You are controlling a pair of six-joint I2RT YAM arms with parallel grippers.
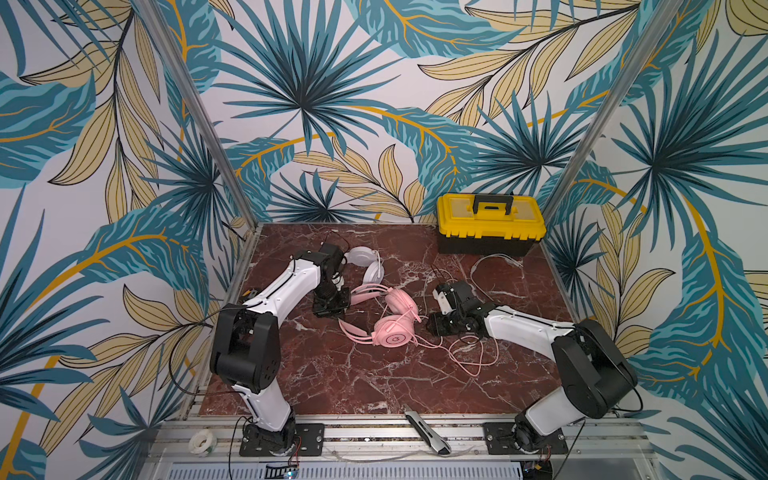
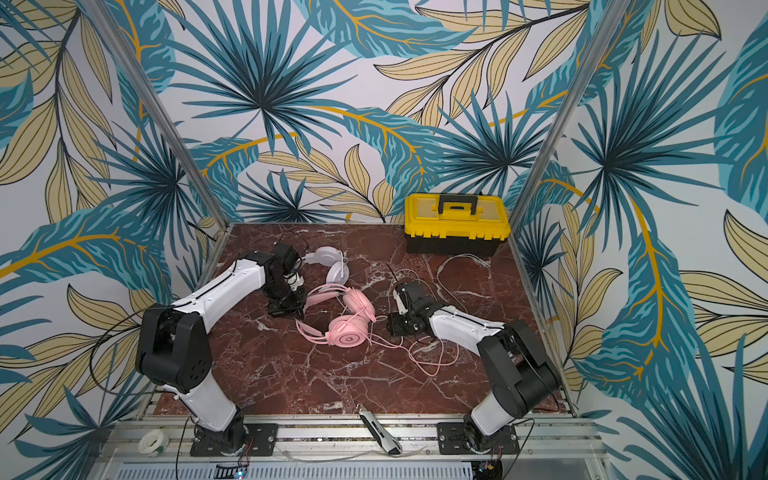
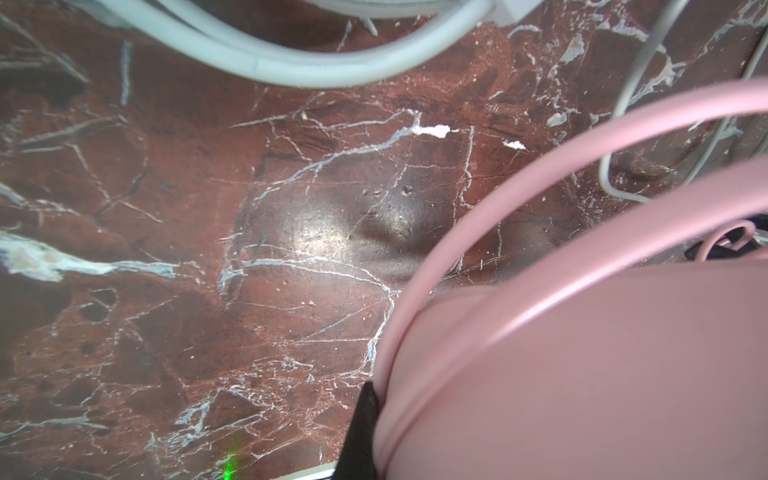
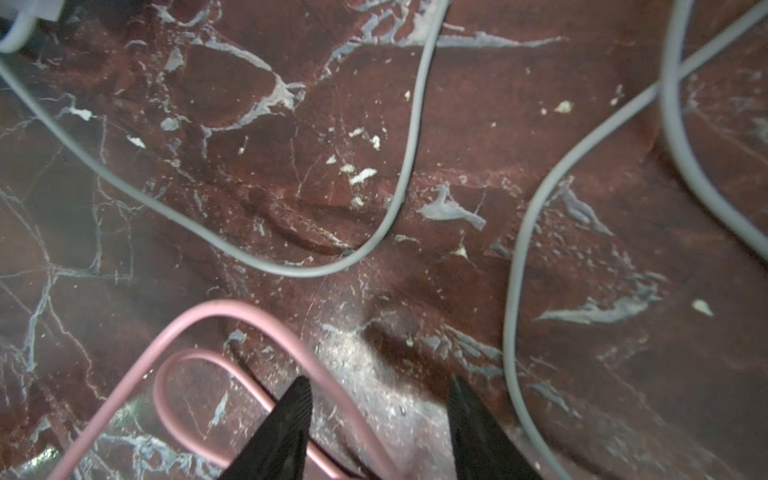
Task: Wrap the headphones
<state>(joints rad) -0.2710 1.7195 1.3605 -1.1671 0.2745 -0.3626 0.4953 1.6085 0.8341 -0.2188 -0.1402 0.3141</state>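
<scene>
The pink headphones [image 1: 392,332] [image 2: 347,334] lie mid-table, their thin pink cable [image 1: 473,353] looping off to the right. My left gripper [image 1: 332,303] is shut on the pink headband [image 3: 582,257]; only one of its black fingers [image 3: 361,432] shows in the left wrist view. Behind it lie the white headphones [image 1: 372,266] [image 2: 332,266], whose grey-white cable [image 4: 399,187] snakes over the table. Just right of the pink ear cups, my right gripper [image 1: 434,326] [image 4: 380,382] is low over the table and open. The pink cable [image 4: 257,320] runs between its jaws.
A yellow and black toolbox [image 1: 490,224] stands at the back right, with a loop of white cable [image 1: 494,259] in front of it. A utility knife [image 1: 428,432] and a roll of tape [image 1: 201,442] lie on the front rail.
</scene>
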